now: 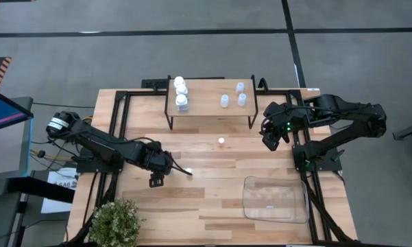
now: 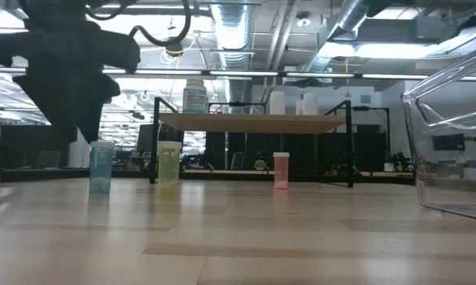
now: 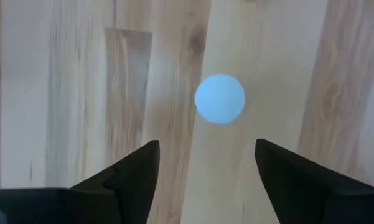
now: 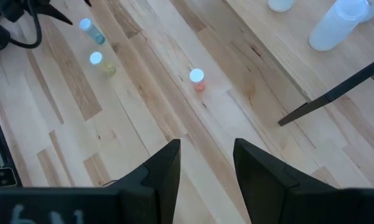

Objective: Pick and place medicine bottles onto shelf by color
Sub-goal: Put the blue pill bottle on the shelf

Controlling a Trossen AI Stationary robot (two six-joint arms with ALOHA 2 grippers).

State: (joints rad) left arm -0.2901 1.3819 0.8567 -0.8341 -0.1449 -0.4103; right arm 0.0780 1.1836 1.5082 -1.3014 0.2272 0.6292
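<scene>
Left arm stretches low from the table's [image 1: 212,206] left edge toward its middle, wrist pointing down, left gripper [image 3: 206,163] with fingers spread apart and nothing between them. Right arm folds back at the table's right rear corner, right gripper [image 4: 206,163] raised, jaws parted, empty.

A lab — exposed ceiling ducts [image 2: 238,32], robot table [image 1: 212,206].

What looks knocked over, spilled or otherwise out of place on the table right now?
Nothing stands out. The three small bottles off the shelf, blue, yellow and red-orange, all stand upright on the table. The left gripper hangs open above the blue one. No spill shows.
</scene>
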